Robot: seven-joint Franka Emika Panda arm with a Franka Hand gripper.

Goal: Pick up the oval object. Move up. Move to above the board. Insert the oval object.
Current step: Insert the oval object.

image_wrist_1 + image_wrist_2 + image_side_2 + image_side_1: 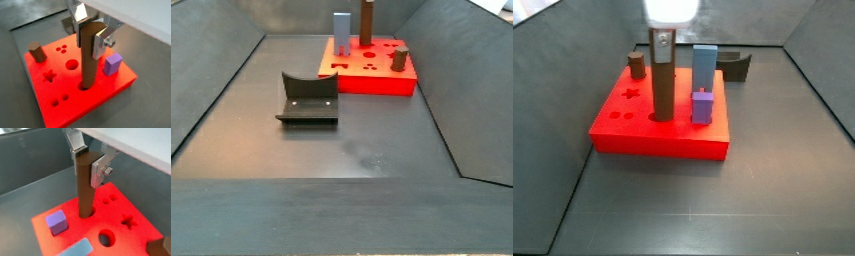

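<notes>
The oval object [85, 62], a tall dark-brown peg, stands upright with its lower end beside a hole of the red board [100, 95]. My gripper [88, 40] is shut on the peg's top, with one silver finger on each side. The other wrist view shows the same grip [87, 168], with the peg [83, 190] not yet in the board [137, 205]. In a side view the gripper [664, 38] holds the peg [664, 85] over the board [653, 138]. The other side view shows the peg [366, 25] on the board [372, 80].
On the board stand a purple block [112, 64], a light-blue block [706, 65] and a short thick brown cylinder [37, 52]. Star [48, 76] and round [71, 63] holes are open. The fixture [309, 98] stands on the grey floor, inside grey walls.
</notes>
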